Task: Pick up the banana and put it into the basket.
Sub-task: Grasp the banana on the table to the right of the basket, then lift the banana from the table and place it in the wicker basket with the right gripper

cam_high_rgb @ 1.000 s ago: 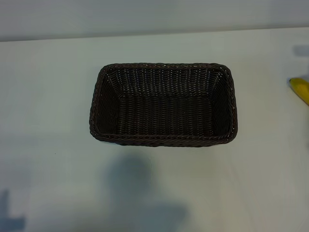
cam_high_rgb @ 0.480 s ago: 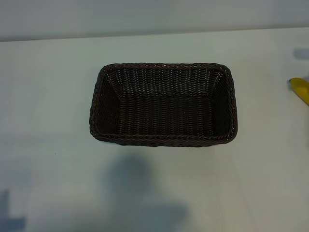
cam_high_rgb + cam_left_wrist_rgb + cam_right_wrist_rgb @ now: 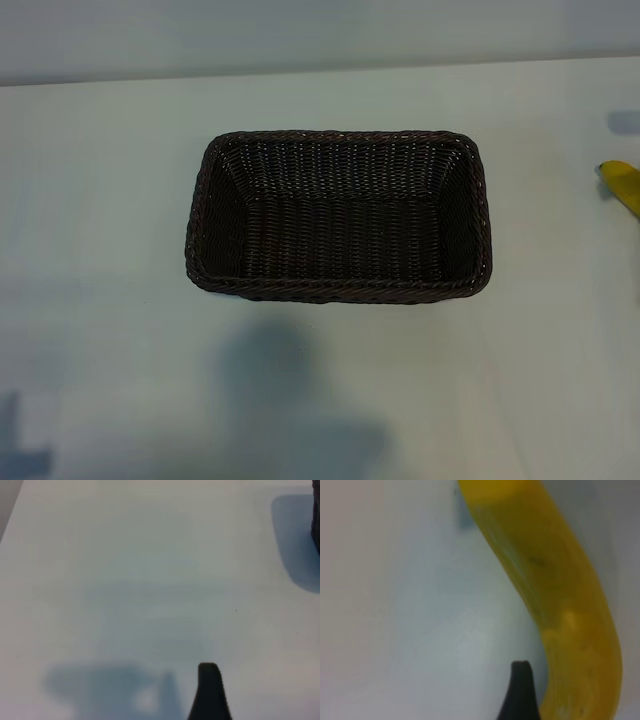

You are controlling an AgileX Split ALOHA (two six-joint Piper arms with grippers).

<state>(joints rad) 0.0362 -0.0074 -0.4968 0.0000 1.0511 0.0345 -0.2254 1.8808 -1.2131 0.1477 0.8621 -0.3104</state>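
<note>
The dark brown woven basket [image 3: 338, 214] stands in the middle of the white table with nothing in it. The yellow banana [image 3: 622, 184] lies on the table at the far right edge of the exterior view, only its end showing. In the right wrist view the banana [image 3: 560, 595] fills the frame up close. Of my right gripper, a single dark fingertip [image 3: 520, 680] shows just beside the banana, not touching it. Of my left gripper, one dark fingertip [image 3: 209, 680] shows over bare table left of the basket, holding nothing. Neither arm appears in the exterior view.
A dark sliver of the basket's side [image 3: 317, 527] shows at the edge of the left wrist view. The white table [image 3: 100, 200] runs wide on all sides of the basket. A pale wall rises behind its far edge.
A faint shadow at the right edge of the exterior view has slid slightly toward the banana. The basket and banana have not moved.
</note>
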